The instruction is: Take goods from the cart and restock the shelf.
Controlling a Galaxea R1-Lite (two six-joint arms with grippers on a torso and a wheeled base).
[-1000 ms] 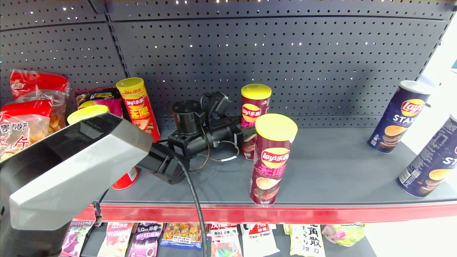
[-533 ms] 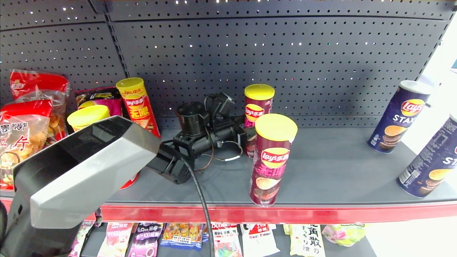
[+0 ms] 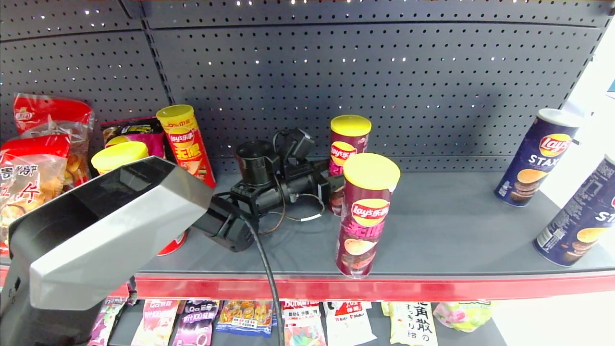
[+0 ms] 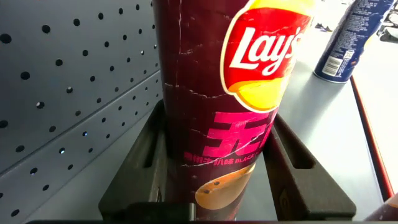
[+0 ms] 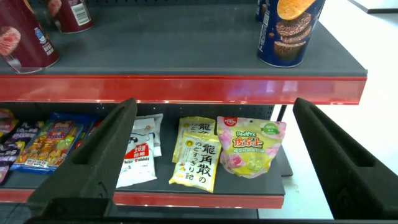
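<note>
The maroon chip can [image 3: 350, 142], yellow-lidded, stands upright at the back of the top shelf [image 3: 456, 226], close to the pegboard wall [image 3: 384, 86]. The left gripper [image 3: 335, 185] is clamped on its lower half. In the left wrist view the two black fingers [image 4: 144, 165] press against either side of the can [image 4: 205, 93]. I cannot tell whether its base touches the shelf.

A second maroon can [image 3: 366, 216] of the same kind stands just in front of it, near the red front edge [image 3: 432, 288], so there are two maroon cans. Over to the left are two red chip cans with yellow lids, one at the back [image 3: 185, 144] and one nearer [image 3: 120, 154] that is mostly hidden by the left arm. At the far right stand two dark blue chip cans [image 3: 538, 156] [image 3: 581, 216].

At the left end lie two red snack bags [image 3: 50, 113] [image 3: 29, 168] and one purple bag [image 3: 137, 129].

The right gripper [image 5: 214, 106] hangs in front of the shelf edge with its fingers spread wide and nothing between them. On the lower shelf below is a row of flat snack packets [image 3: 300, 322], eight that I can make out.
</note>
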